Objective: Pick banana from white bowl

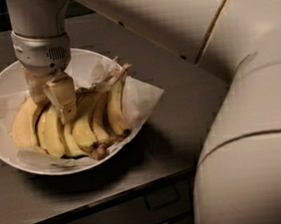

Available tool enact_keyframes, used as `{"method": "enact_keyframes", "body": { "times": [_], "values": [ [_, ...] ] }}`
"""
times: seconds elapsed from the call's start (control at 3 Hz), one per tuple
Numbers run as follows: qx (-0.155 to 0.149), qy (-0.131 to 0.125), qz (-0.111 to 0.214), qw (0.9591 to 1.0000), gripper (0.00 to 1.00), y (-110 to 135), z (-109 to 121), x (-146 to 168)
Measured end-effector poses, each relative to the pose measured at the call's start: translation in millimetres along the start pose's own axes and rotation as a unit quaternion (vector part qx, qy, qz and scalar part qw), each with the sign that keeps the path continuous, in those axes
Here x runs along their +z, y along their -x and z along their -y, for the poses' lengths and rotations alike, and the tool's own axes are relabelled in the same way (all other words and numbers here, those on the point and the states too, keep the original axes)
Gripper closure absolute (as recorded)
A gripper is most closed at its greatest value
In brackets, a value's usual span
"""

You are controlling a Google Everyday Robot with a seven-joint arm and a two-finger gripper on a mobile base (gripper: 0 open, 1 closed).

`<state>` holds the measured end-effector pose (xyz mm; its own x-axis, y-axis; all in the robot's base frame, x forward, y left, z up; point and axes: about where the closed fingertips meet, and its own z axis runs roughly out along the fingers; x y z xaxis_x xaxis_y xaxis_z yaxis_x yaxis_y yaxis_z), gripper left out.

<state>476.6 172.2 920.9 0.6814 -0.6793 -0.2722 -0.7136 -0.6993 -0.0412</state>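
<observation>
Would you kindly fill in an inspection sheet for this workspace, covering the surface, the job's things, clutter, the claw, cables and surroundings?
Surface: grey countertop, with the bowl standing towards its left.
Job's things: white bowl lined with crumpled paper; bananas lie side by side inside it, none lifted out.
Clutter: a clear container with reddish things at the top right corner.
Claw: claw points downward into the bowl, among the left-hand bananas of the bunch.
Cables: nothing seen.
Surroundings: drawer handle below the counter edge; the robot arm fills the right of the view.
</observation>
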Motion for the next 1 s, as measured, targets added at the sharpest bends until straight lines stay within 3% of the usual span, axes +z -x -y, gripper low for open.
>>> {"method": "enact_keyframes", "body": {
  "times": [0.33, 0.67, 1.0],
  "values": [
    [0.004, 0.002, 0.001, 1.0, 0.33, 0, -2, 0],
    [0.018, 0.003, 0.003, 0.9998, 0.42, -4, -13, 3],
    [0.031, 0.007, 0.004, 0.9995, 0.59, -8, -23, 6]
  ]
}}
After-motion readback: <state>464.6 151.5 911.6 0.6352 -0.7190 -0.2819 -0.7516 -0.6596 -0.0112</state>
